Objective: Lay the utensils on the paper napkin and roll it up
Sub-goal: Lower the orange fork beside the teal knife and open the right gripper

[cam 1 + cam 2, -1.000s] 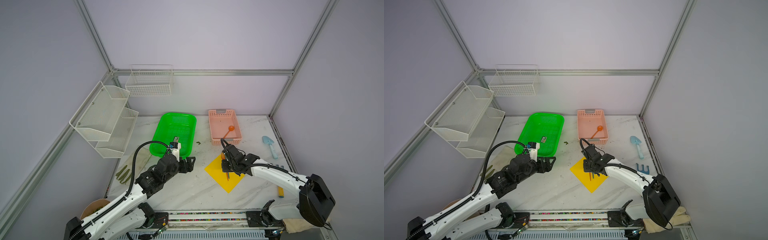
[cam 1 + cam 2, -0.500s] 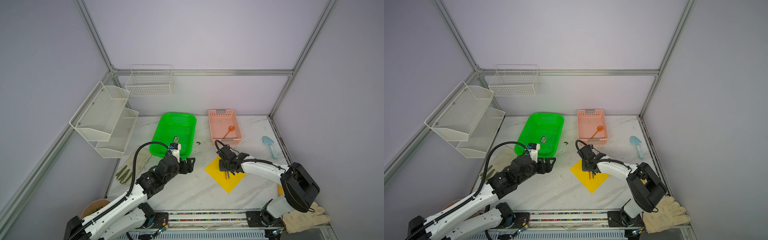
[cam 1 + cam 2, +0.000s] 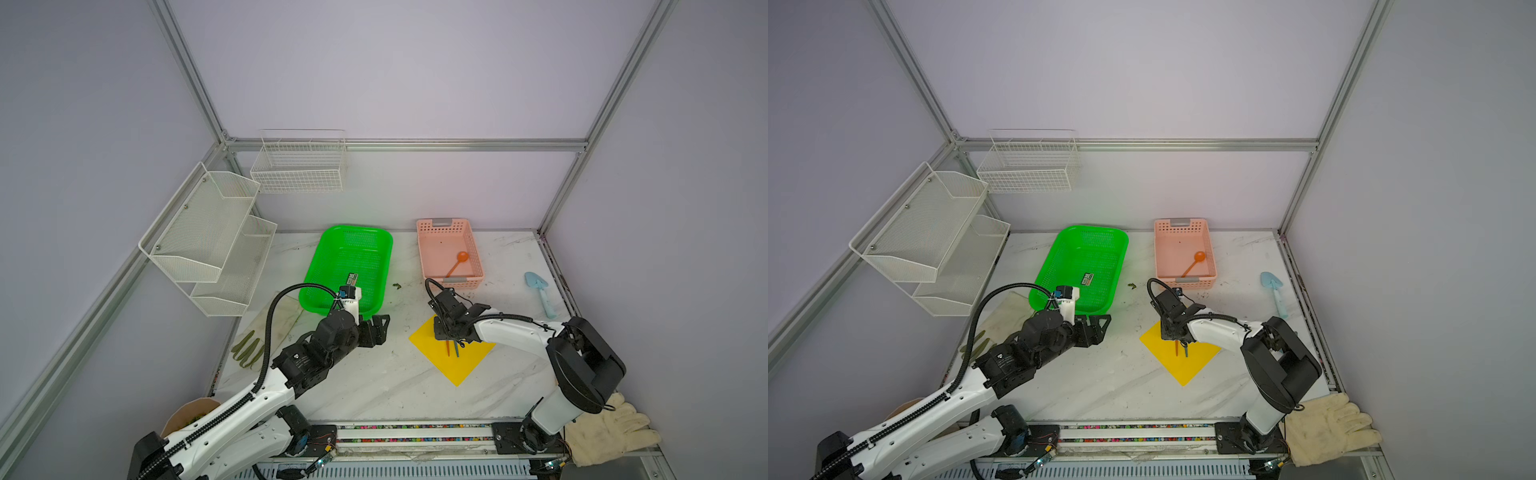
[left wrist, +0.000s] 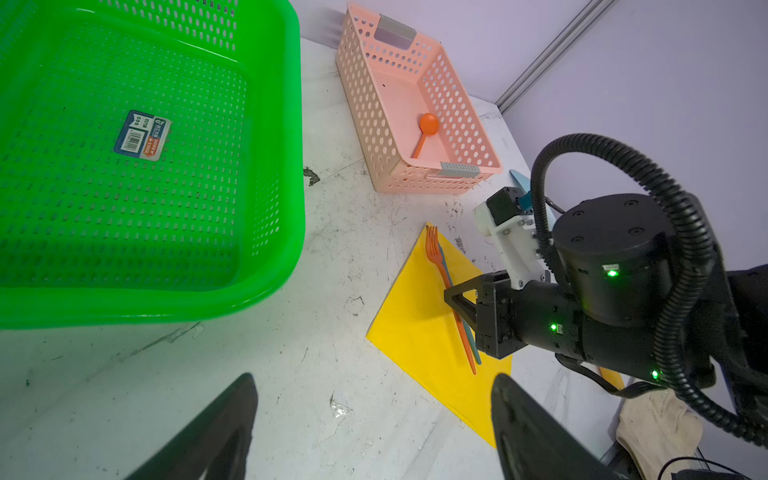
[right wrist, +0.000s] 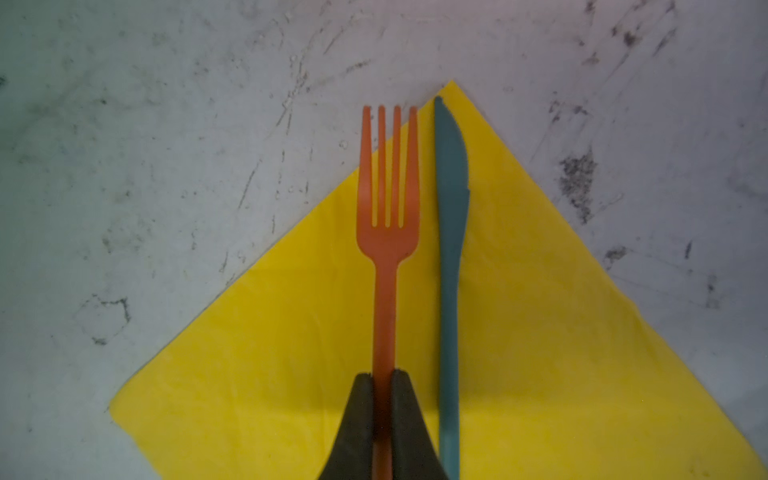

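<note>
Right gripper [image 5: 382,382] shifted left, fork [image 5: 386,232] overhangs napkin [image 5: 540,332]

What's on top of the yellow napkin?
An orange fork, pinched at its handle by the right tool, and a teal knife beside it. The tool hides the napkin right beneath it.

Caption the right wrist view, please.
Right fingers clamp the orange fork beside the teal knife, over the yellow napkin.
</note>
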{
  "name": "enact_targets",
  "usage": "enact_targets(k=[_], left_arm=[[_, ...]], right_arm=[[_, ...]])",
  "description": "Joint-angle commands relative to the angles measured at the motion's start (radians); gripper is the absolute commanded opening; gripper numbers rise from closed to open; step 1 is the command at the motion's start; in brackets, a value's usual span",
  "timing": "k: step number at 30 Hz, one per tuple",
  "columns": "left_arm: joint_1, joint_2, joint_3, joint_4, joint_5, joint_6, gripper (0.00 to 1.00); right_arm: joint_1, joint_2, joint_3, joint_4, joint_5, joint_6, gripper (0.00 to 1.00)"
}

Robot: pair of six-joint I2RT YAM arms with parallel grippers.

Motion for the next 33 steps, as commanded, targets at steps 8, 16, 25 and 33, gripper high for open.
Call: enact_targets(k=[8,16,25,33], left_arm=[[-0.007,-0.005,-0.031,0.037,-0.013,-0.005,0.86],[-0.007,0.0,-0.027,0.039,-0.013,-0.001,0.86],[-0.007,-0.001,-0.027,0.04,-0.013,-0.002,0.86],[-0.008,0.002,-0.024,0.04,-0.016,0.003,0.86]], right_arm=[[0.007,0.026,0.024,-0.003,0.029,-0.018,0.06],[0.007,0.036,0.022,-0.007,0.046,-0.031,0.06],[0.007,0.047,0.031,-0.013,0.052,-0.044,0.07],[0.007,0.048,0.028,-0.02,0.059,-0.05,0.09]])
